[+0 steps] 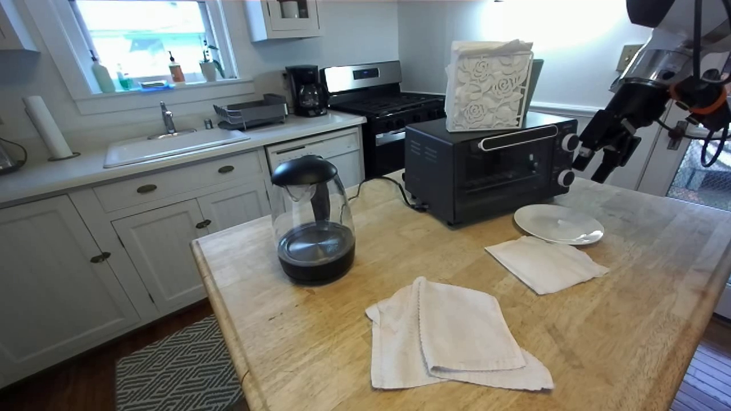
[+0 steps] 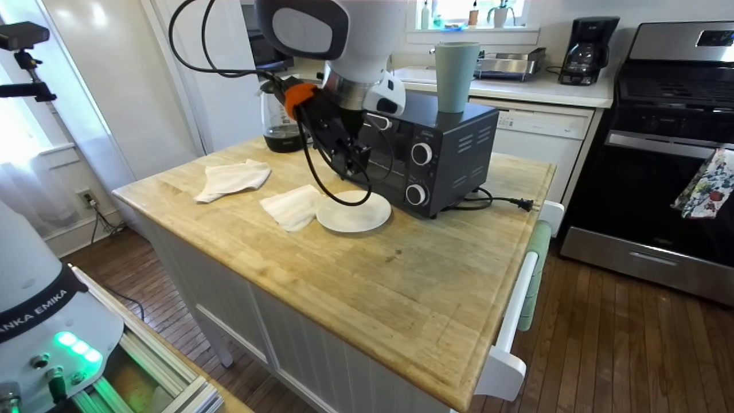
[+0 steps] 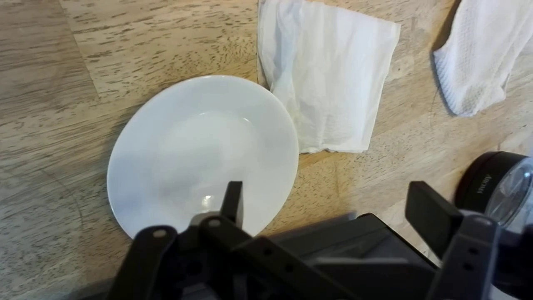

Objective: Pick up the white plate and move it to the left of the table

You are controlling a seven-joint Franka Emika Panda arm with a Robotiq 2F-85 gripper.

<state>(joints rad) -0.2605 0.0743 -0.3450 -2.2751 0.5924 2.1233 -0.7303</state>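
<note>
Since fingers (image 3: 431,218) stand wide apart, holding nothing, we should line up on white plate (image 3: 204,158), flat on counter (image 2: 344,275) between toaster oven (image 1: 488,168) and robot-side long edge. Best pinch rim clear of adjoining napkin (image 3: 333,83), lift level; smooth rim may slip.

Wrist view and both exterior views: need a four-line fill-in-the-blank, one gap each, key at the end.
In the wrist view, the jaws of the gripper are ____ rather than shut.
Beneath the white plate is a light-wood ____.
The tall green cup stands on top of the black ____.
The lid on the glass kettle is coloured ____.

Missing words: open; table; toaster oven; black.
</note>
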